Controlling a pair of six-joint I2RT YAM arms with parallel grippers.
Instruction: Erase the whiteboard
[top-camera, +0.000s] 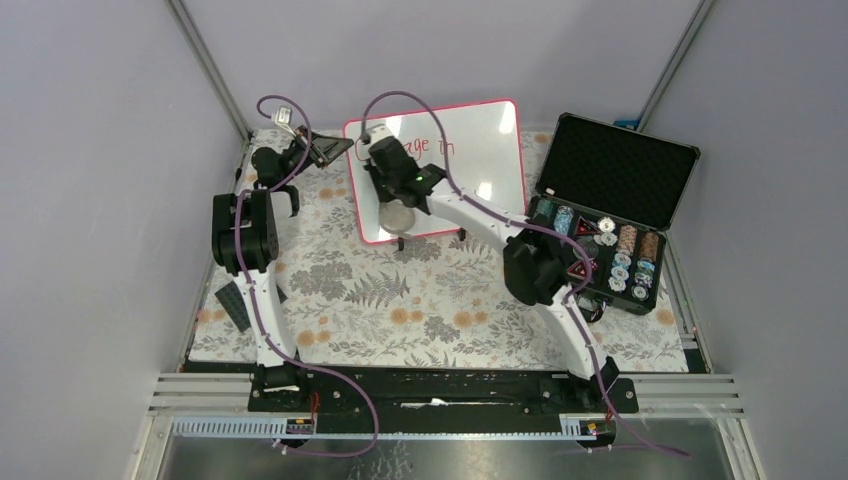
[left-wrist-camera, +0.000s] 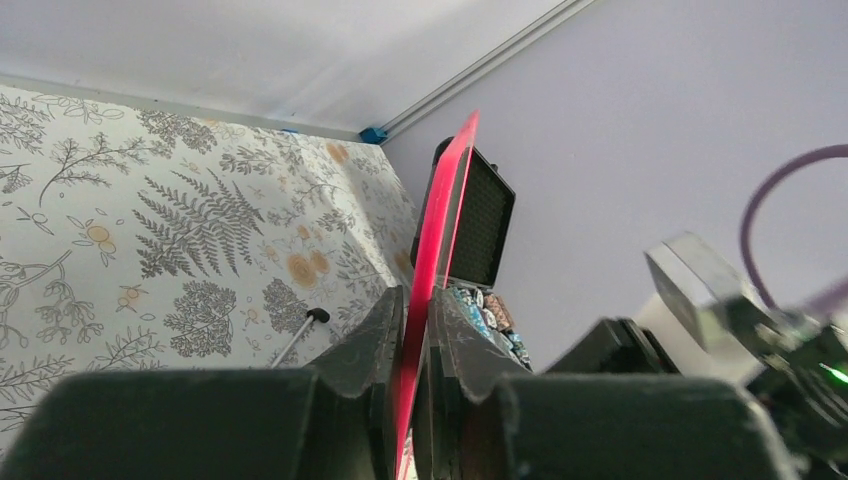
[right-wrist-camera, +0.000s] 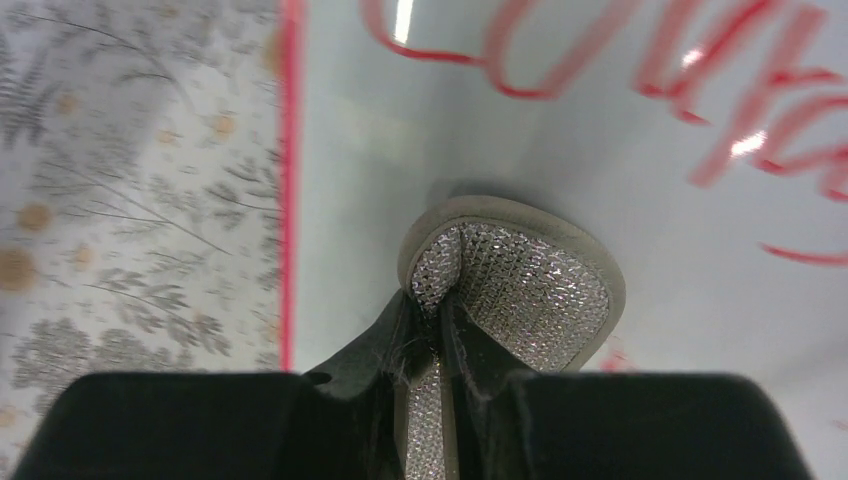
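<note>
I see the whiteboard (top-camera: 480, 165) at 12 o'clock on the table, at the far edge of the flowered cloth (top-camera: 400, 300). Its long axis runs roughly from 9 to 3, with the right end swung a little toward 2. The red writing (top-camera: 430, 147) crosses the upper part of the board and reads upright from my near side, its tops toward 12.

The left gripper (top-camera: 335, 150) is at the board's 10 o'clock corner. In the left wrist view its fingers (left-wrist-camera: 375, 330) are pressed onto the pink frame from both sides, so it is clamped on the whiteboard's edge.

The right gripper (top-camera: 395, 203) is over the left half of the board, toward 7 o'clock from the writing. In the right wrist view its fingers (right-wrist-camera: 385, 335) are closed tight on a round pad (right-wrist-camera: 530, 285) with a glittery face and a grey rim, pinching one fold of it. The pad lies against the white surface just inside the left frame, below the red strokes.

An open black case (top-camera: 620, 160) holding round chips (top-camera: 625, 262) sits at 3 o'clock, just beside the board.
</note>
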